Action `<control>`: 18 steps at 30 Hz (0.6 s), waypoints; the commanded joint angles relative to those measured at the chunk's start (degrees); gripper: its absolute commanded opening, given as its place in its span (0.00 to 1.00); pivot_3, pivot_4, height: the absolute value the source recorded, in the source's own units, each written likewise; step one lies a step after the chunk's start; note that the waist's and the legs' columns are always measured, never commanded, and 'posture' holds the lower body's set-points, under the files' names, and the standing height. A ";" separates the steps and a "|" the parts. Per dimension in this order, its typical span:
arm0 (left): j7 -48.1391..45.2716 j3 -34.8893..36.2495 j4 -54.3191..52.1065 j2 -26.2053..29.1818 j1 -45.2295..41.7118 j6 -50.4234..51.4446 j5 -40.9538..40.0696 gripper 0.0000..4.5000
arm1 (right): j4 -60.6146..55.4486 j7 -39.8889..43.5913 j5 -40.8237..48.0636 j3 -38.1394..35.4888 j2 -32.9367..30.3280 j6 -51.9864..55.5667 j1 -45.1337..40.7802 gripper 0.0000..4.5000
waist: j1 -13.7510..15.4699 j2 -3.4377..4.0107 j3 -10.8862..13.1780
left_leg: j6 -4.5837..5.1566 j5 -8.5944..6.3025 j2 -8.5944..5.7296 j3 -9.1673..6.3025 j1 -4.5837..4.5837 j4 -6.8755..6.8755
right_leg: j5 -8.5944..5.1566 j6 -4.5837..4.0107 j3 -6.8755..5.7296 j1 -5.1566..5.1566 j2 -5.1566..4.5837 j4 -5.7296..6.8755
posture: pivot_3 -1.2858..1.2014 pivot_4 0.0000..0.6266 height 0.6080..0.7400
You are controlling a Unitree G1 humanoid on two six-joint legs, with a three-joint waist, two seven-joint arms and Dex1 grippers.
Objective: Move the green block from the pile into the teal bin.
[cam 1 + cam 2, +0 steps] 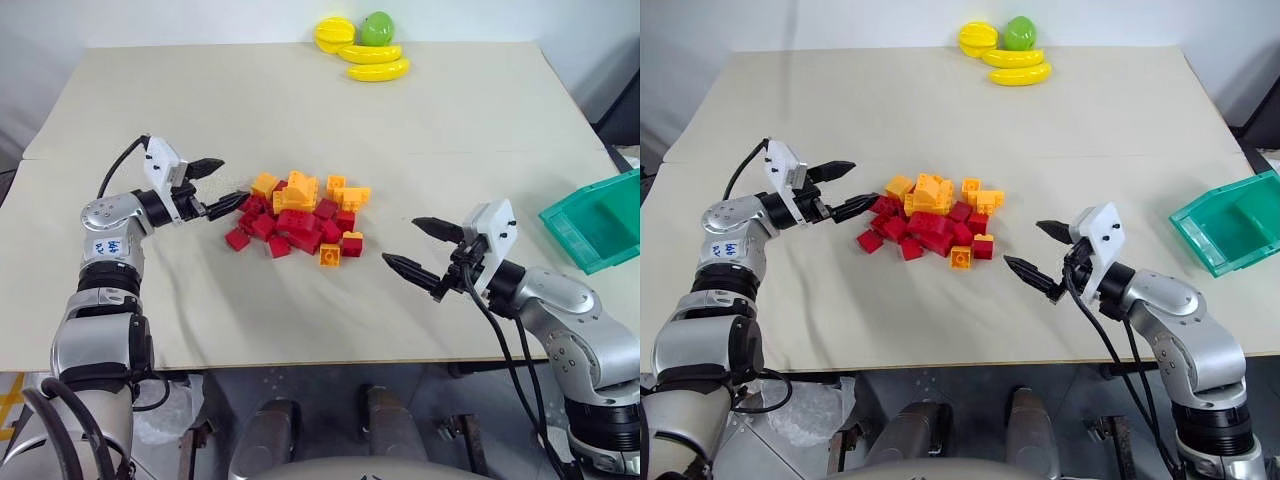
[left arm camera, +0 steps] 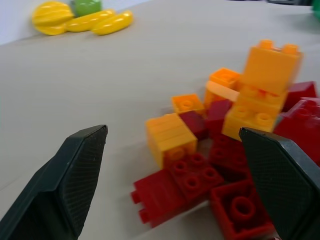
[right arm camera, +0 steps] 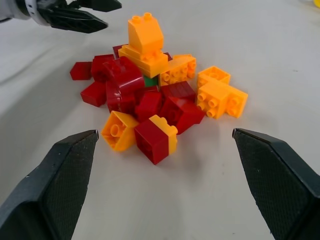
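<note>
Both silver-jointed arms reach inward over the table, roughly level. The left gripper [image 1: 222, 186], two black tapered fingers below a white wrist housing, points toward the right arm with its jaws spread wide and nothing between them. The right gripper [image 1: 423, 247] points back toward the left, equally wide and empty.

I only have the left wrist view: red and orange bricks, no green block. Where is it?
Observer: The right wrist view shows a sliver of the green block, buried mid-pile under the orange stack.
Operator: Where's the bin?
Observer: The teal bin sits on the robot's far right, past the right gripper.
Operator: Is that gripper free?
Observer: Yes, open and empty, just short of the pile.
</note>
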 commanded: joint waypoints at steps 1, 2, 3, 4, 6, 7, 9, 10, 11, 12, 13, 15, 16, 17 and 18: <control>-3.44 -0.11 -1.36 0.94 -0.90 0.05 -0.24 0.99 | -0.92 0.64 -0.65 0.05 -1.27 -0.89 -0.98 1.00 | -0.01 0.00 0.00 | 0.00 0.00 0.00 0.00 0.00 0.00 | 0.00 0.00 0.00 0.00 0.00 0.00 | 0.52 0.24 1.00; -5.02 -0.35 -1.58 0.98 -0.78 0.02 -0.25 0.99 | -0.79 0.80 -0.65 0.04 -1.37 -1.09 -1.09 1.00 | -0.02 0.00 0.00 | 0.00 0.00 0.00 0.00 0.00 0.00 | 0.00 0.00 0.00 0.00 0.00 0.00 | 0.52 0.24 1.00; -6.15 -0.49 -1.70 1.01 -0.74 0.00 -0.24 0.99 | -0.68 0.94 -0.66 0.02 -1.43 -1.26 -1.18 1.00 | -0.03 0.00 0.00 | 0.00 0.00 0.00 0.00 0.00 0.00 | 0.00 0.00 0.00 0.00 0.00 0.00 | 0.52 0.24 1.00; -7.56 -0.51 -1.70 0.96 -0.84 -0.31 -0.45 0.99 | -0.46 1.43 -0.77 0.07 -1.66 -1.67 -1.30 1.00 | -0.04 0.00 0.00 | 0.00 0.00 0.00 0.00 0.00 0.00 | 0.00 0.00 0.00 0.00 0.00 0.00 | 0.52 0.24 1.00; -9.88 -0.38 -1.25 0.92 -1.43 -0.79 -0.79 0.99 | 0.21 2.45 -1.01 0.15 -2.27 -2.30 -1.73 1.00 | -0.04 0.00 0.00 | 0.00 0.00 0.00 0.01 0.00 0.01 | 0.00 0.00 0.00 0.00 0.00 0.01 | 0.52 0.24 1.00; -10.67 -0.34 -1.00 0.95 -1.69 -1.08 -0.78 0.99 | 0.51 2.82 -1.06 0.16 -2.48 -2.56 -1.92 1.00 | -0.04 0.00 0.00 | 0.00 0.00 0.00 0.01 0.00 0.02 | 0.00 0.00 0.00 0.00 0.00 0.01 | 0.52 0.24 1.00; -12.25 -0.29 -0.48 0.96 -2.19 -1.64 -0.71 0.99 | 1.30 3.48 -1.21 0.17 -2.83 -2.99 -2.43 1.00 | -0.01 -0.01 0.00 | 0.00 0.00 0.00 0.01 0.00 0.02 | 0.00 0.00 0.00 0.01 0.00 0.01 | 0.52 0.24 1.00; -12.72 -0.25 -0.25 0.95 -2.39 -1.88 -0.65 0.99 | 1.67 3.68 -1.28 0.18 -2.93 -3.14 -2.68 1.00 | -0.01 0.00 0.00 | 0.00 0.00 0.00 0.01 0.00 0.03 | 0.00 0.00 0.00 0.01 0.00 0.00 | 0.52 0.24 1.00; -12.96 -0.24 0.21 0.96 -2.76 -2.26 -0.44 0.99 | 2.24 3.74 -1.49 0.22 -2.95 -3.31 -3.19 1.00 | -0.01 -0.01 0.01 | 0.01 0.00 0.00 0.01 0.00 0.04 | 0.00 0.00 0.00 0.02 0.00 0.01 | 0.52 0.24 1.00; -13.24 -0.27 0.59 0.94 -3.06 -2.49 -0.29 0.99 | 2.77 3.69 -1.81 0.32 -2.93 -3.45 -3.72 1.00 | -0.01 -0.03 0.02 | 0.01 -0.01 0.00 0.01 -0.01 0.05 | 0.00 0.00 0.00 0.02 0.00 0.01 | 0.52 0.24 1.00; -13.91 -0.49 0.81 0.80 -3.27 -2.72 -0.11 0.99 | 3.07 3.83 -2.02 0.38 -2.88 -3.73 -4.09 1.00 | -0.01 -0.03 0.02 | 0.01 -0.01 0.00 0.01 -0.01 0.08 | 0.00 0.00 -0.01 0.02 0.00 0.02 | 0.52 0.24 1.00; -15.49 -1.25 1.08 0.29 -3.60 -3.26 0.37 0.99 | 3.42 4.13 -2.18 0.42 -2.66 -4.17 -4.56 1.00 | -0.01 -0.03 0.02 | 0.02 -0.01 0.00 0.01 -0.02 0.11 | 0.00 0.00 0.00 0.02 0.00 0.04 | 0.52 0.24 1.00; -16.66 -2.04 1.20 0.22 -3.72 -3.32 0.98 0.99 | 3.55 4.34 -2.26 0.42 -2.54 -4.47 -4.64 1.00 | -0.01 -0.03 0.01 | 0.02 -0.01 0.00 0.01 -0.01 0.12 | 0.00 0.00 0.00 0.02 0.00 0.04 | 0.52 0.24 1.00; -17.20 -2.47 1.45 0.04 -3.94 -3.23 1.36 0.99 | 3.69 4.69 -2.39 0.59 -2.66 -4.65 -4.73 1.00 | -0.03 -0.03 0.02 | 0.02 -0.01 0.00 0.01 -0.01 0.12 | 0.00 0.00 0.00 0.02 0.00 0.04 | 0.52 0.24 1.00; -17.34 -2.72 1.81 -0.10 -4.34 -2.85 1.63 0.99 | 3.85 4.99 -2.47 0.71 -2.75 -4.79 -4.85 1.00 | -0.03 -0.03 0.02 | 0.02 -0.01 0.00 0.01 -0.01 0.12 | 0.00 0.00 -0.01 0.02 0.00 0.05 | 0.52 0.24 1.00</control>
